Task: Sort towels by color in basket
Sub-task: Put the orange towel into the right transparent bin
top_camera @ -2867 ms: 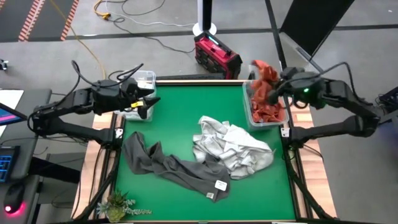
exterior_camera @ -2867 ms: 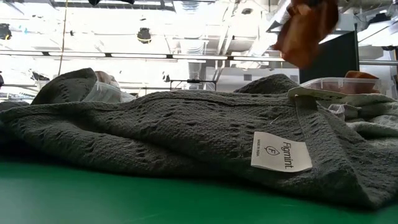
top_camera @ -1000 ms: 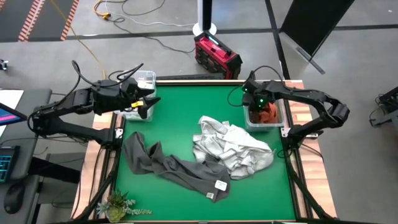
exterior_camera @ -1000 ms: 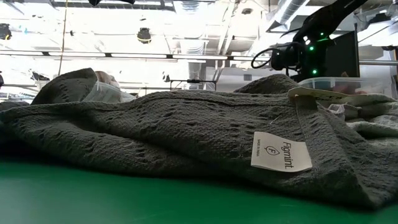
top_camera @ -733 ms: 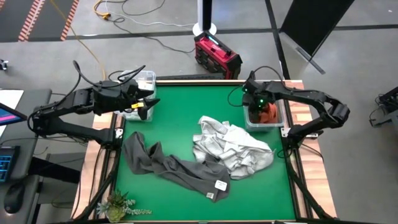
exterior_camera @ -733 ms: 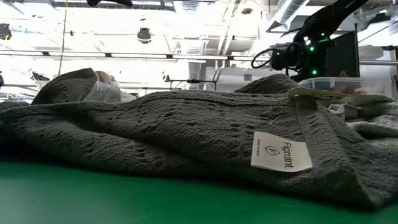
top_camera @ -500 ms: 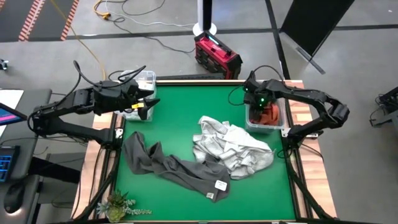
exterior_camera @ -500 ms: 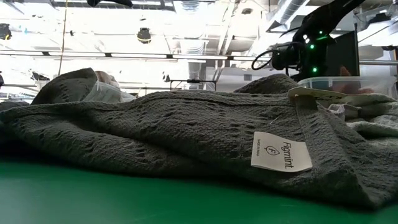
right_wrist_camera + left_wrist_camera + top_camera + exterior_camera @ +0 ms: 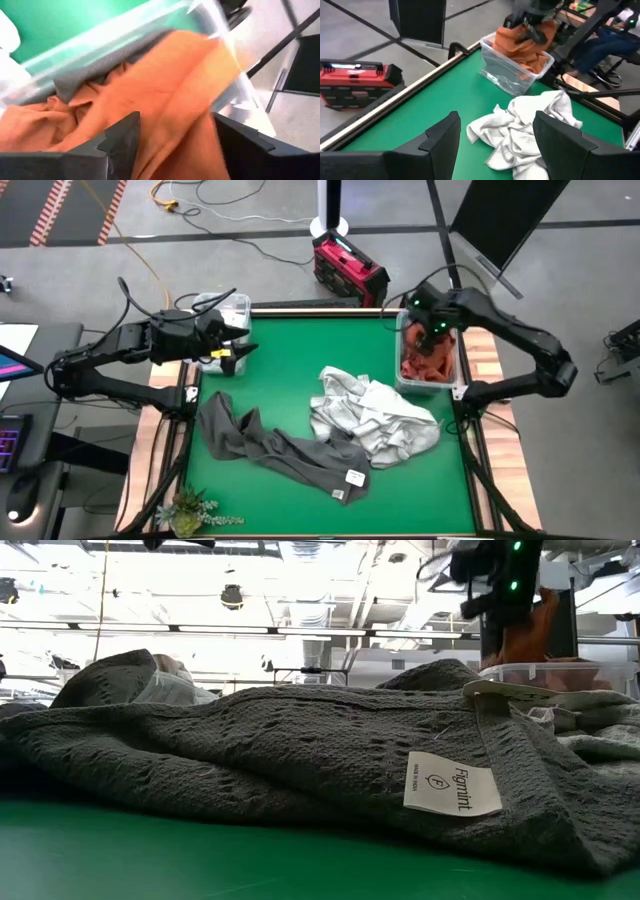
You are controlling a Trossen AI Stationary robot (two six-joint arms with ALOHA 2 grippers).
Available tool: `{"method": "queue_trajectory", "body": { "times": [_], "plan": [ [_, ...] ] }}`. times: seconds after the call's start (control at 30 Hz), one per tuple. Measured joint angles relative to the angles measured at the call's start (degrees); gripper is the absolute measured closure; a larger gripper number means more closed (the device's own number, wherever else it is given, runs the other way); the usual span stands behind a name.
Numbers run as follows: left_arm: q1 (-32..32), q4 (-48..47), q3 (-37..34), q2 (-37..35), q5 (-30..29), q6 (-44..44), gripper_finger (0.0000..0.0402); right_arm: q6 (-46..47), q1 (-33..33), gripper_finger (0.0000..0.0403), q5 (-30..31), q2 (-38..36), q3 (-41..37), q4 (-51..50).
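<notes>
High view: right gripper (image 9: 430, 327) wide open, holding nothing, over clear bin (image 9: 402, 370) at table's 2 o'clock w/ rust towel (image 9: 428, 362) piled in; risk: cloth snags a finger, drags out on retreat.

1 towel (image 9: 428, 360) in right bin (image 9: 452, 376), 2 towels (image 9: 330, 435) on table (image 9: 280, 360)

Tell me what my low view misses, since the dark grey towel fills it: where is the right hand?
Observer: The right hand hangs over the clear bin at the table's back right corner, fingers apart above the orange towel.
Operator: Which towels lie outside the bin?
Observer: Besides the dark grey towel, a white towel heap lies mid-table.
Operator: And the left hand?
Observer: The left hand hovers open and empty near the back left corner.
</notes>
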Motion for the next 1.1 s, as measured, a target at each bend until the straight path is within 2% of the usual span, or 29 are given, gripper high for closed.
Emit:
{"method": "queue_trajectory", "body": {
  "times": [0.13, 0.23, 0.3, 0.43, 0.47, 0.57, 0.67, 0.8, 0.97, 1.1],
  "plan": [
    [0.0, 0.01, 0.0, 0.0, 1.03, -0.13, 0.0162, -0.84, 0.0, 0.0126, -0.07, -2.94, 1.51, -0.35],
    [0.0, 0.02, 0.0, 0.0, 1.24, -0.88, 0.0162, 0.05, 0.01, 0.0126, -0.22, -3.93, 2.62, -5.2],
    [0.01, 0.01, 0.0, 0.0, 2.25, -1.51, 0.0162, 4.56, 0.01, 0.0126, -0.7, -4.14, 4.44, -7.98],
    [0.0, 0.02, 0.0, 0.0, 2.69, -1.81, 0.0162, 12.89, -0.71, 0.0126, -6.58, -4.07, 5.4, -6.75],
    [0.0, 0.02, 0.0, 0.0, 2.81, -1.81, 0.0162, 13.68, -1.05, 0.0126, -6.41, -4.0, 5.38, -5.73],
    [0.0, 0.04, 0.0, 0.0, 2.91, -1.87, 0.0162, 17.22, -1.05, 0.0126, -0.69, -4.3, 5.15, -2.19],
    [0.0, 2.01, 0.0, 0.24, 3.31, -3.96, 0.0162, 16.49, 0.4, 0.0126, 0.35, -4.48, 4.89, -0.35],
    [-0.65, 11.8, 0.04, 5.44, 4.44, -1.99, 0.0162, 20.44, 0.81, 0.0126, 0.8, -4.55, 4.85, 0.11],
    [-0.96, 28.67, -0.07, 18.06, 2.55, 3.35, 0.0162, 30.82, 0.57, 0.0126, 0.99, -4.59, 4.85, -0.78],
    [-0.68, 44.88, -0.02, 28.29, 2.43, 10.98, 0.0161, 33.47, 0.62, 0.0126, -3.04, -5.2, 4.83, -1.36]
  ]
}}
